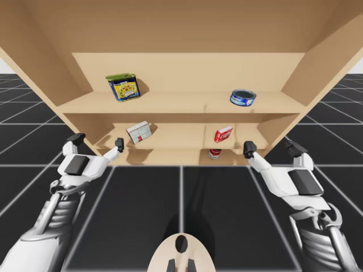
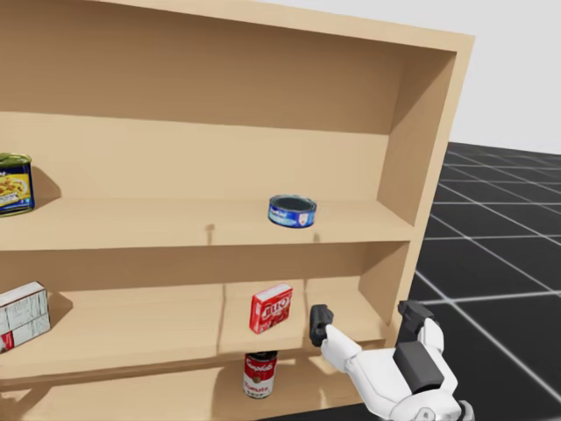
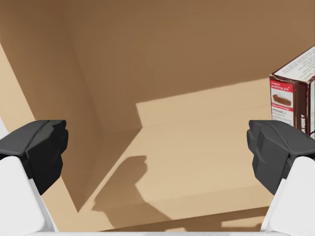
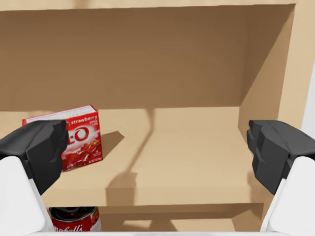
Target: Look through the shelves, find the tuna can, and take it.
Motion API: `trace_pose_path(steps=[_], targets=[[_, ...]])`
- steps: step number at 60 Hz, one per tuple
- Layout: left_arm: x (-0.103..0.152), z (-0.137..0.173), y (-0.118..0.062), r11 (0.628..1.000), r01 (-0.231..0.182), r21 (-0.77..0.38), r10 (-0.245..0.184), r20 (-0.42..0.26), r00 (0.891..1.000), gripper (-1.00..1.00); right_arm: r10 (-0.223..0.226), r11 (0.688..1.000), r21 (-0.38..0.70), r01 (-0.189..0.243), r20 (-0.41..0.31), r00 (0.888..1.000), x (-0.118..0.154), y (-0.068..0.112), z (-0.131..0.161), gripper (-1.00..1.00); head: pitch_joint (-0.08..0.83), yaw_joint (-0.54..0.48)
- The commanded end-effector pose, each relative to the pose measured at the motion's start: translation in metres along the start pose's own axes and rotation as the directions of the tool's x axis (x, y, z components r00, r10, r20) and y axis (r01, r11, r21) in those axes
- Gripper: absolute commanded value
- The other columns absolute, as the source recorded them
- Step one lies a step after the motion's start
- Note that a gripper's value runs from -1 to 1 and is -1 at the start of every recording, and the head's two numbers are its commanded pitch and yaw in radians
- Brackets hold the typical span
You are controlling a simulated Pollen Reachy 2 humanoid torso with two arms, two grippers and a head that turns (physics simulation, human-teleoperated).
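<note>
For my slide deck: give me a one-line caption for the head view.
Open right gripper hovers near the red rectangular box, one level below the flat blue round can.

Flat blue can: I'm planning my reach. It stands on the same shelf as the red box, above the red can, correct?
No. The head view shows the flat blue can one shelf above the red box; the red can is indeed below both.

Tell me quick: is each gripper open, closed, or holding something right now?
Left gripper: open, holding nothing.
Right gripper: open, holding nothing.
</note>
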Motion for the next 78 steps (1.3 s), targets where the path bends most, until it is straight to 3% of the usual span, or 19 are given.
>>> trace_pose_path(steps=[1, 17, 28, 40, 47, 55, 71, 78], targets=[[0.000, 0.000, 0.000, 1.000, -0.001, 0.000, 0.001, -0.002, 1.000, -1.00, 0.036, 0.998, 0.042, -0.036, 0.009, 0.999, 0.043, 0.013, 0.014, -1.00, 0.208, -0.29], [0.000, -0.001, 0.000, 1.000, -0.002, 0.001, 0.002, -0.006, 1.000, -1.00, 0.118, 0.987, 0.100, -0.125, 0.069, 0.991, 0.097, 0.041, 0.018, -1.00, 0.208, -0.28], [0.000, -0.001, 0.000, 1.000, -0.002, 0.001, 0.002, -0.006, 1.000, -1.00, 0.125, 0.983, 0.129, -0.133, 0.068, 0.990, 0.114, 0.051, 0.004, -1.00, 0.205, -0.28], [0.000, -0.001, 0.000, 1.000, -0.002, 0.001, 0.002, -0.006, 1.000, -1.00, 0.101, 0.982, 0.154, -0.107, 0.048, 0.994, 0.129, 0.057, -0.022, -1.00, 0.205, -0.28], [0.001, -0.001, 0.001, 1.000, -0.002, 0.005, 0.002, -0.009, 1.000, -1.00, 0.068, 0.982, 0.178, -0.063, -0.022, 0.997, 0.130, 0.057, -0.045, -1.00, 0.206, -0.28], [0.000, -0.001, 0.001, 1.000, 0.000, 0.003, 0.000, -0.012, 1.000, -1.00, 0.048, 0.982, 0.189, -0.026, -0.111, 0.993, 0.129, 0.059, -0.071, -1.00, 0.208, -0.28], [0.001, 0.000, 0.001, 1.000, 0.002, -0.003, -0.002, -0.018, 1.000, -1.00, 0.062, 0.987, 0.160, -0.020, -0.262, 0.963, 0.122, 0.059, -0.106, -1.00, 0.214, -0.27], [0.001, 0.000, 0.001, 1.000, 0.002, -0.003, -0.002, -0.018, 1.000, -1.00, 0.071, 0.992, 0.118, -0.036, -0.305, 0.950, 0.115, 0.053, -0.117, -1.00, 0.219, -0.27]])
